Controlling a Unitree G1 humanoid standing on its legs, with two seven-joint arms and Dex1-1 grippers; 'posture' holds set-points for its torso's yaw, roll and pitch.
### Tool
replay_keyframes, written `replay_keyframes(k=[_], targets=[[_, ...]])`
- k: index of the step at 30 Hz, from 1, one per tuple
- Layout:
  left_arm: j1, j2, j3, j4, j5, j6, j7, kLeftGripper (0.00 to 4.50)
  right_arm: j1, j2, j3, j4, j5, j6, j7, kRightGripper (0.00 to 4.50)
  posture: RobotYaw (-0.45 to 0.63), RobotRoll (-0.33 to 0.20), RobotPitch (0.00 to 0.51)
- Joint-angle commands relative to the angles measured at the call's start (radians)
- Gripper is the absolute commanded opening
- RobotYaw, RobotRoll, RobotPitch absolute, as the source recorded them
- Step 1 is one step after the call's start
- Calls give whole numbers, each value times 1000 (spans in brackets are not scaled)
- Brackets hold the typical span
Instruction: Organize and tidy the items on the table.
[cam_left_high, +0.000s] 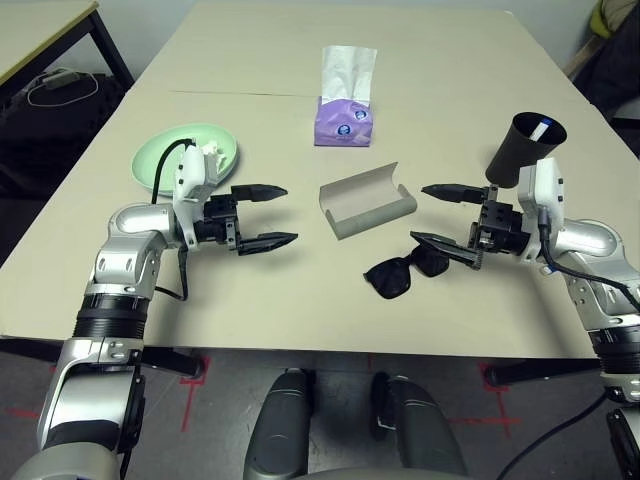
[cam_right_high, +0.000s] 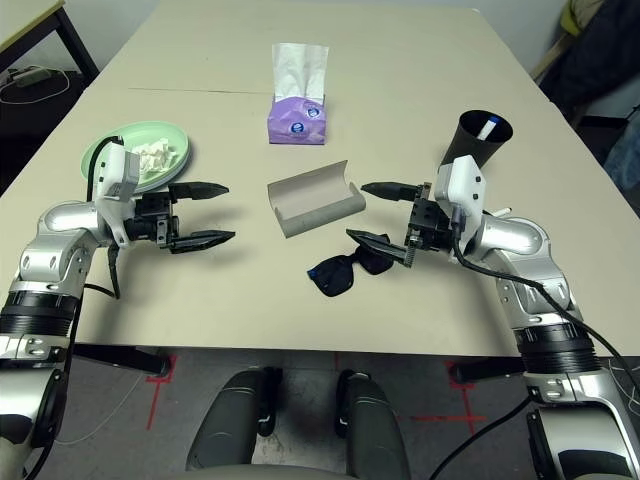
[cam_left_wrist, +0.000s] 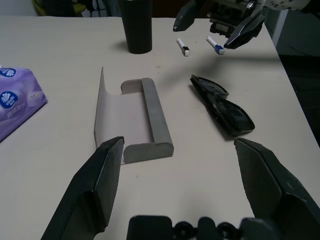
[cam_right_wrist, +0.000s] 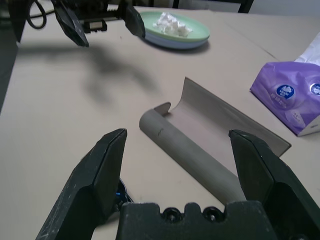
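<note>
1. Black sunglasses (cam_left_high: 407, 270) lay folded nearest our body, on the table (cam_left_high: 300, 300) just in front of the open grey glasses case (cam_left_high: 367, 200).
2. Our right hand (cam_left_high: 440, 213) hovered just above the sunglasses on their right, its two black fingers spread wide and holding nothing.
3. Our left hand (cam_left_high: 265, 215) hung over bare table to the left of the case, well apart from it, with its fingers also spread and empty.
4. We saw the glasses case lying open between the two hands, its flap raised on the far side and its rounded tray toward us.
5. Behind the right hand stood the black cup (cam_left_high: 523, 148), with a white marker pen (cam_right_high: 487, 128) in its mouth.
6. In the left wrist view, two more white markers (cam_left_wrist: 183, 46) lay on the table near the cup, one with a blue tip.
7. Stacked plates (cam_left_high: 225, 150), pale green over pale blue, sat behind the left arm and held a crumpled white tissue wad (cam_right_high: 152, 155).
8. A purple tissue pack (cam_left_high: 345, 122) stood farther back at the middle, beyond the case, with a white tissue sticking up.
</note>
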Motion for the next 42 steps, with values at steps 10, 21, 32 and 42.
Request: replay_keyframes(k=[10, 21, 32, 42], targets=[[47, -36, -53, -39, 0, -61, -19, 4469, -59, -147, 137, -170, -141, 143, 57, 4500, 80, 0, 182], [63, -61, -76, -69, 11, -79, 0, 4469, -162, -231, 280, -275, -319, 229, 81, 4500, 120, 0, 175], [68, -71, -83, -80, 11, -77, 26, 4469, -310, -264, 451, -367, -477, 366, 215, 4500, 152, 0, 161], [78, -69, -87, -90, 10, -76, 35, 4469, -366, -245, 557, -380, -671, 330, 241, 4500, 161, 0, 171]])
